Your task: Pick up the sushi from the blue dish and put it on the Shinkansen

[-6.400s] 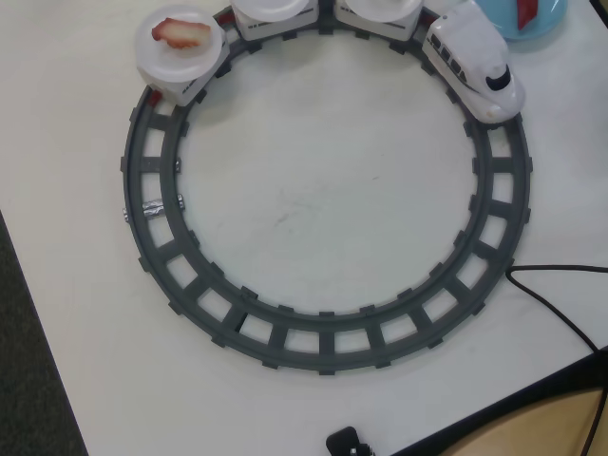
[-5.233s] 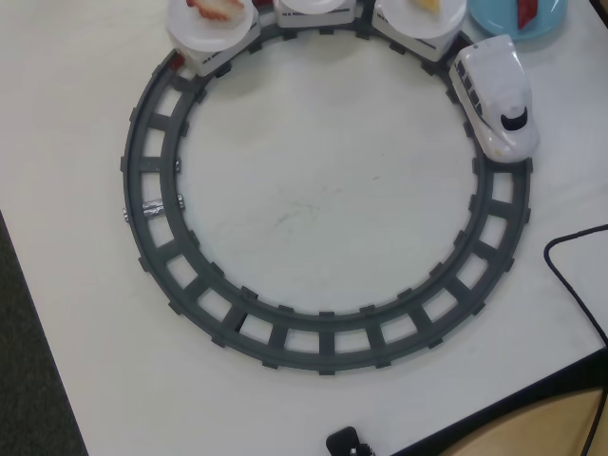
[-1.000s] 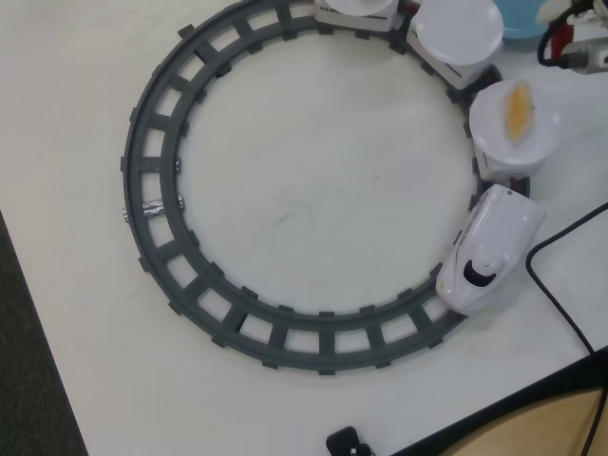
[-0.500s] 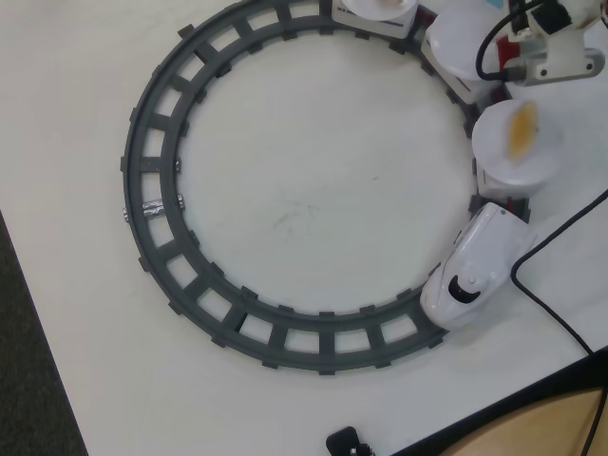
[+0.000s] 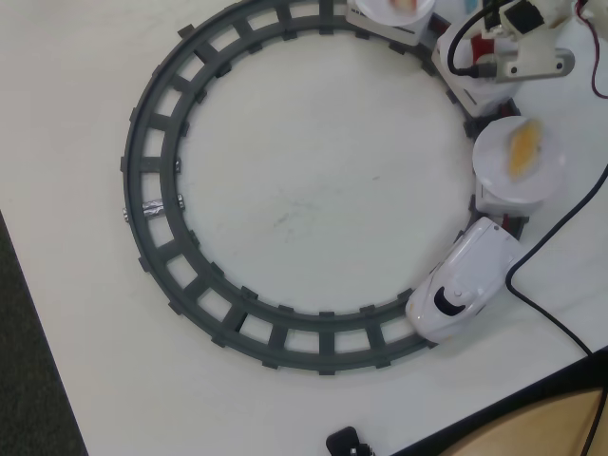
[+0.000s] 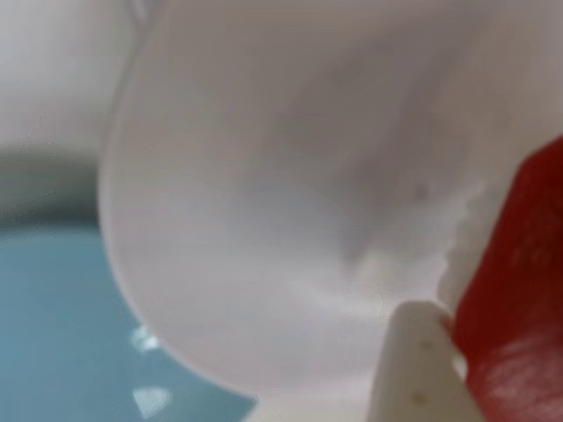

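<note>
The red sushi fills the right edge of the wrist view, pressed against a white fingertip. My gripper is shut on it; the other finger is hidden. Behind it is a blurred white plate, with the blue dish at lower left. In the overhead view my gripper is over the middle car of the white Shinkansen, with a bit of red sushi showing. A bit of the blue dish shows at the top edge of that view.
A grey ring of track lies on the white table. The car behind the engine carries a plate with a yellow-orange piece. The last car's plate holds a pinkish piece. Black cables run along the right.
</note>
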